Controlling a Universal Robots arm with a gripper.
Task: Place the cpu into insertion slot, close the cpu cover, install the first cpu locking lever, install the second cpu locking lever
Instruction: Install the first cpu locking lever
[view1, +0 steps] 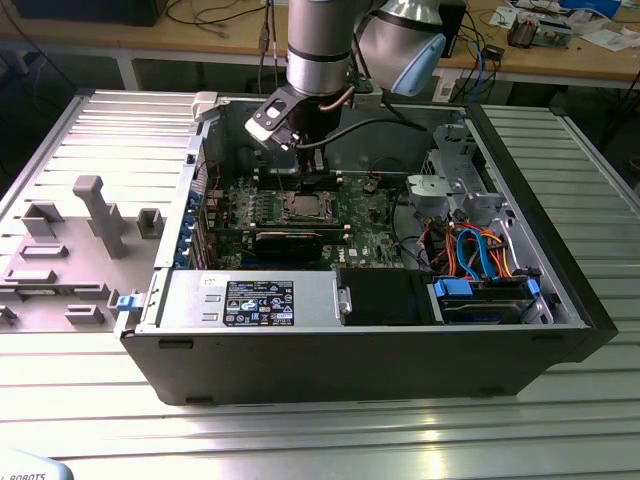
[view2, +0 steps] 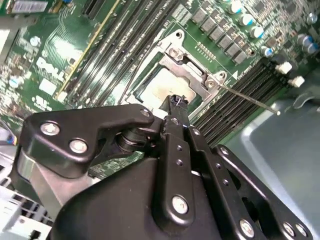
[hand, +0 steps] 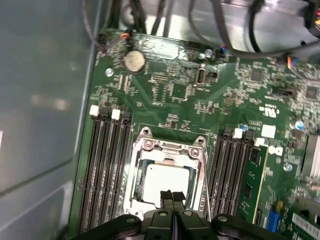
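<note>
The claw has its two black fingertips pressed together, with nothing visible between them. In the exterior view the arm reaches down into an open computer case, and the claw hangs just above the green board.

The cpu lies directly under the claw's tips, its shiny silver top facing up. The joined fingertips overlap its nearer edge in the first wrist view. Whether they touch the metal cannot be told. The cpu sits inside the insertion slot, and the cpu cover lies flat around it, so the chip shows through the cover's window just ahead of the claw.

In the second wrist view the claw points at the same spot, with the cpu just beyond its tip and the cpu cover past that. A thin locking lever juts away from the cover's corner, off to one side of the claw. It crosses the long black slots rather than lying along the frame.
</note>
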